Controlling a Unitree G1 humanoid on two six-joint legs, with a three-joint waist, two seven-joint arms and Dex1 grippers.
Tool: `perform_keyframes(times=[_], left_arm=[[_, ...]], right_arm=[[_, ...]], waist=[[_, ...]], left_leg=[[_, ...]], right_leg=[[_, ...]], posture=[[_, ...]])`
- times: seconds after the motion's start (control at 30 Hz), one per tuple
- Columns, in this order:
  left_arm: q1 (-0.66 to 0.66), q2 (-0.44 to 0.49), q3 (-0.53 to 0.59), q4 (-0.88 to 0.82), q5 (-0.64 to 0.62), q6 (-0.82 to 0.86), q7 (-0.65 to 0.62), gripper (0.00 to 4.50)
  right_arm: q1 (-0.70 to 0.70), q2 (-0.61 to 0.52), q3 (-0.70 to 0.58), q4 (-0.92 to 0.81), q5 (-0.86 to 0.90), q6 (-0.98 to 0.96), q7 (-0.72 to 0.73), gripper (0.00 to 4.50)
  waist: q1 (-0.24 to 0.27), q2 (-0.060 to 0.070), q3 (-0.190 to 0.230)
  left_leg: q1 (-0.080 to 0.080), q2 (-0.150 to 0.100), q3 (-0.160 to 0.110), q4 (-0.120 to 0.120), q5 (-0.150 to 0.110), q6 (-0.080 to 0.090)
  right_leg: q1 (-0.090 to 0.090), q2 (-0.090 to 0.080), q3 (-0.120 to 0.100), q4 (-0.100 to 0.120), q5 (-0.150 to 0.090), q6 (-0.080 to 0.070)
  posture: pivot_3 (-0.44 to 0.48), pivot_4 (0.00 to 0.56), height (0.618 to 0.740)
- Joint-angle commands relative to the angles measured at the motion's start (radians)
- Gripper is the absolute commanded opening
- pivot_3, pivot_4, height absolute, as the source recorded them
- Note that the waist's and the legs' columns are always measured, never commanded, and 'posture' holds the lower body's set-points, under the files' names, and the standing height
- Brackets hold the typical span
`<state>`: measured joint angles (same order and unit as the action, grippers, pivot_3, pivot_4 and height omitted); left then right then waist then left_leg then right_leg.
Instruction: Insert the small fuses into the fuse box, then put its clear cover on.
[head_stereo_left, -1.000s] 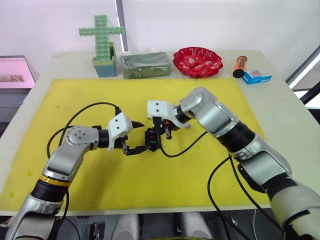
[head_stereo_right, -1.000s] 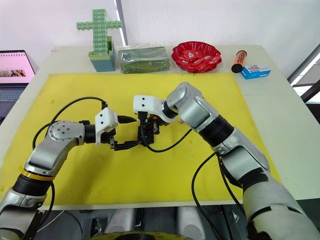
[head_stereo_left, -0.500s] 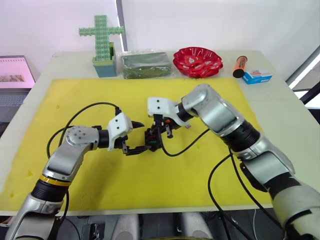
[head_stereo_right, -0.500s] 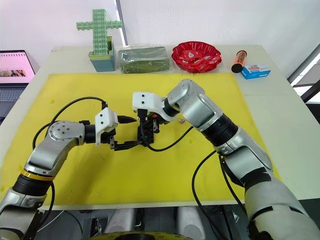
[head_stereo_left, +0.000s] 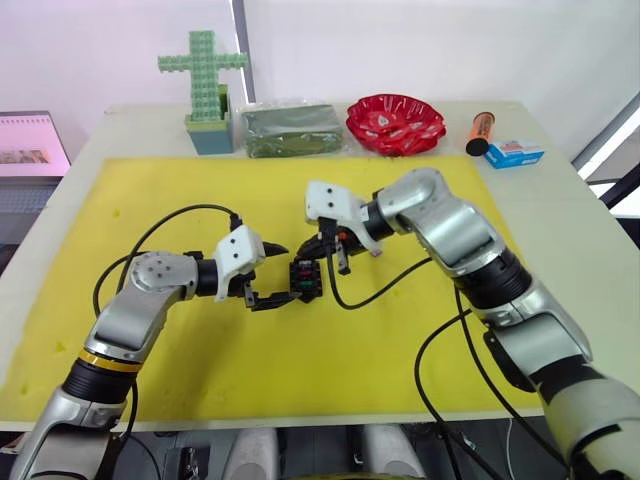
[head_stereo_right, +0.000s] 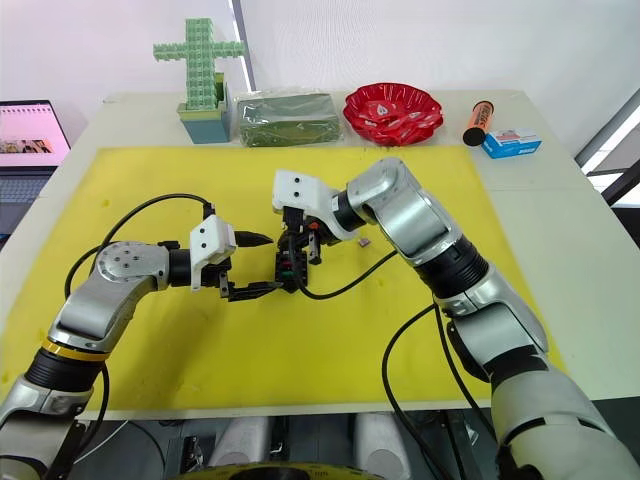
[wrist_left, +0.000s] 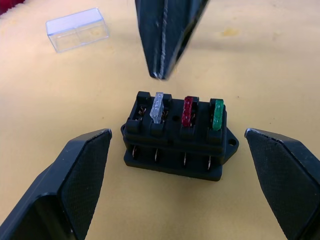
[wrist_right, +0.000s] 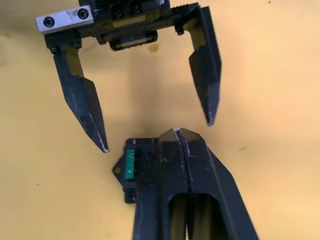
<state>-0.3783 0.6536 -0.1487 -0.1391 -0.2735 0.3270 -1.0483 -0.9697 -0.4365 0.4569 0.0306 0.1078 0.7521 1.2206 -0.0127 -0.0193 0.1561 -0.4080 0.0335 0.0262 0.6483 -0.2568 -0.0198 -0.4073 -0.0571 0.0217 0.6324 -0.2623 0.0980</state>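
Right end effector (wrist_left: 161, 75) hung pressed shut and empty just above the fuse box (wrist_left: 177, 137) on the yellow mat, left end effector (wrist_right: 156, 134) spread wide around it; three fuses seated, one slot open, so you fetch another before reaching for the clear cover (wrist_left: 77, 36).

Bright, even light from above across the yellow mat (head_stereo_left: 400, 350), with soft, short shadows beneath the arms. Mild glare on the red bowl (head_stereo_left: 395, 122). Head views sharp throughout. Close up, fuse box (wrist_left: 177, 135) crisp; left gripper's fingertips (wrist_left: 75, 185) at the edges softly blurred.
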Motion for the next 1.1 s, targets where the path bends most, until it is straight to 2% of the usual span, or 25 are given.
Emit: perform_keyframes(times=[0.03, 0.5, 1.1], left_arm=[[-0.012, 0.013, 0.025, -0.019, -0.013, -0.001, -0.007, 4.50], [-0.018, 0.017, 0.032, -0.011, -0.012, 0.001, -0.011, 4.50], [-0.014, 0.014, 0.033, -0.025, -0.014, 0.013, -0.005, 4.50]], right_arm=[[0.018, 0.017, -0.068, -0.046, 0.048, -0.016, -0.034, 0.02], [0.106, 0.053, -0.088, 0.007, 0.084, -0.051, -0.129, 0.02], [0.148, 0.045, -0.059, 0.110, 0.078, -0.077, -0.120, 0.02]], waist=[[0.000, 0.000, 0.000], [0.000, 0.000, 0.000], [0.000, 0.000, 0.000]], left_leg=[[0.000, 0.000, 0.000, 0.000, 0.000, 0.000], [0.000, 0.000, 0.000, 0.000, 0.000, 0.000], [0.000, 0.000, 0.000, 0.000, 0.000, 0.000]], right_leg=[[0.000, 0.000, 0.000, 0.000, 0.000, 0.000], [0.000, 0.000, 0.000, 0.000, 0.000, 0.000], [0.000, 0.000, 0.000, 0.000, 0.000, 0.000]], posture=[[0.000, 0.150, 0.740], [0.000, 0.150, 0.740], [0.000, 0.150, 0.740]])
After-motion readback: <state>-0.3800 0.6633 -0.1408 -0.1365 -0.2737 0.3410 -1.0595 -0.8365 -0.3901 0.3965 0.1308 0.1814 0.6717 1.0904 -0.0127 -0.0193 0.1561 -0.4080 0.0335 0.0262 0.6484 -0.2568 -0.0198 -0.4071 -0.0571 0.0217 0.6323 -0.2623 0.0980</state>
